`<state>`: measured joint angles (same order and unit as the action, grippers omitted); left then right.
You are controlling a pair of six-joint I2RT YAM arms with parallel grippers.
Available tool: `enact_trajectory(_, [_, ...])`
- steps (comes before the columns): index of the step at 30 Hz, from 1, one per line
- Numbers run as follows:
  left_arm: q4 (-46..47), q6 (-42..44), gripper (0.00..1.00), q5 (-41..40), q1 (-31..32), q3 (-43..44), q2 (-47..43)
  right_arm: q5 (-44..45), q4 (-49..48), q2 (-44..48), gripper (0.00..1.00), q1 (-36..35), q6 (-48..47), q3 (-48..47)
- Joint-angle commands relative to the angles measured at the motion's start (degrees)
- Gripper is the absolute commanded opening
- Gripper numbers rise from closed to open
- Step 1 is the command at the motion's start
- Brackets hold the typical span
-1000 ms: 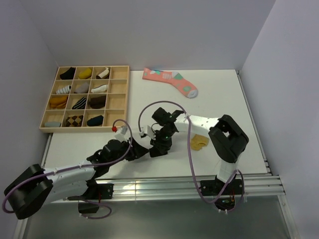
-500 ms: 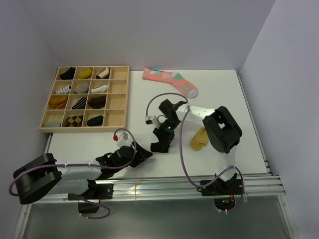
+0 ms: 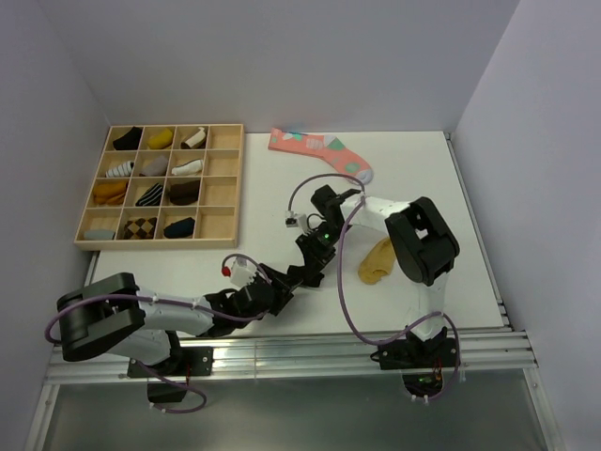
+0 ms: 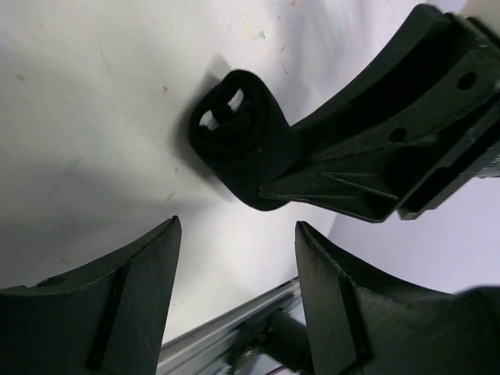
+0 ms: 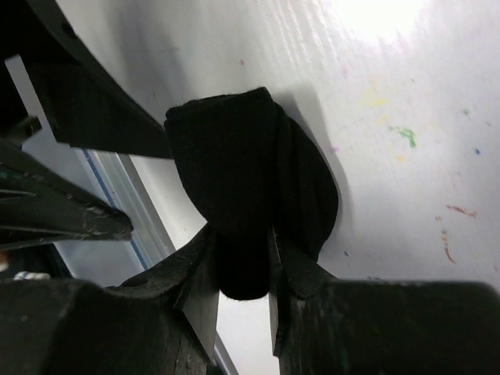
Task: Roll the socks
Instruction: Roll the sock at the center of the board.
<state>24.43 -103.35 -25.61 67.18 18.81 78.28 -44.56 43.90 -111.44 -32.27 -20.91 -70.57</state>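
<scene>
a: what has your right gripper (image 5: 241, 258) got?

b: the black sock (image 5: 234, 180). it's wound into a tight roll, and my two fingers are pinched on its lower end, one on each side. most of the roll sticks out past my fingertips.

a: and where is that on the table (image 3: 451, 188)?

b: near the front edge, about the middle, between my two arms. the roll casts a shadow on the white top right beside it. i can't tell whether it rests on the surface or hangs just above it.

a: your left gripper (image 4: 236, 234)?

b: jaws spread wide, nothing between them. it points at the roll from the front left, close but apart. its camera looks at the roll's end. i see the spiral of layers with small white bits in the centre, maybe the cuff stripes, but the view is too dark to be sure.

a: the other sock?

b: the tan sock (image 3: 376, 261) lies loose on the table to the right of my right gripper, close against my right arm.

a: anything else out there?

b: a pink sock (image 3: 324, 155) flat by the far edge, and a wooden tray (image 3: 150, 243) at the far left with rolled socks in its compartments.
</scene>
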Motion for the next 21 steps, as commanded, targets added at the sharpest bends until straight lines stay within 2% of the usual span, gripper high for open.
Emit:
enact_trajectory(1, [-3.68, -9.58, 0.66, -6.47, 1.9, 2.99, 0.47, 3.96, -0.92, -0.18, 0.12, 1.95, 0.87, 1.75])
enact_trajectory(3, [-3.51, -10.55, 0.66, -7.35, 1.99, 3.16, 1.17, 3.16, -0.75, -0.01, 0.12, 2.39, 0.95, 2.1])
enact_trajectory(8, [-10.18, -15.29, 0.7, -8.41, 1.99, 7.29, 5.46, 0.35, 1.01, -0.27, 0.12, 2.83, 0.78, 1.66])
enact_trajectory(14, [-2.81, -20.66, 0.69, -8.58, 1.99, 5.89, 12.41, -1.23, 1.27, -0.18, 0.12, 3.0, 0.87, 2.27])
enact_trajectory(21, [-2.54, -24.18, 0.69, -10.34, 1.99, 6.07, 15.59, -4.14, 3.56, -0.62, 0.12, 3.36, -0.45, 1.92])
